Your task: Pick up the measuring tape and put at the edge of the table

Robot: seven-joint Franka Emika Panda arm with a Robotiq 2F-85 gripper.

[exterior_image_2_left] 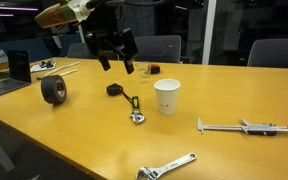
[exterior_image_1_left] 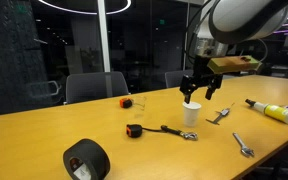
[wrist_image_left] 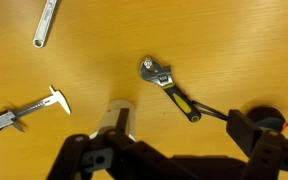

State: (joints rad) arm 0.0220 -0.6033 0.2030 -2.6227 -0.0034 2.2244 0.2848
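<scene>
The measuring tape (exterior_image_1_left: pixel 135 130), a small black case with orange parts, lies on the yellowish-brown wood table (exterior_image_1_left: pixel 44 135). It also shows in an exterior view (exterior_image_2_left: pixel 115 89) and at the right edge of the wrist view (wrist_image_left: pixel 270 117), partly behind one finger. My gripper (exterior_image_1_left: pixel 197 85) (exterior_image_2_left: pixel 117 55) hangs open and empty in the air, above and beside the white paper cup (exterior_image_1_left: pixel 191 113) and apart from the tape. In the wrist view the two fingers (wrist_image_left: pixel 174 150) spread wide, with the cup (wrist_image_left: pixel 115 118) at one finger and the tape at the other.
A yellow-handled adjustable wrench (exterior_image_1_left: pixel 179 131) (wrist_image_left: pixel 170 84) lies between tape and cup. A large black tape roll (exterior_image_1_left: pixel 86 160), a small orange item (exterior_image_1_left: pixel 125 102), calipers (exterior_image_2_left: pixel 239 127), a steel wrench (exterior_image_2_left: pixel 169 167), a bottle (exterior_image_1_left: pixel 276 112) and a laptop (exterior_image_2_left: pixel 14 75) are also on the table.
</scene>
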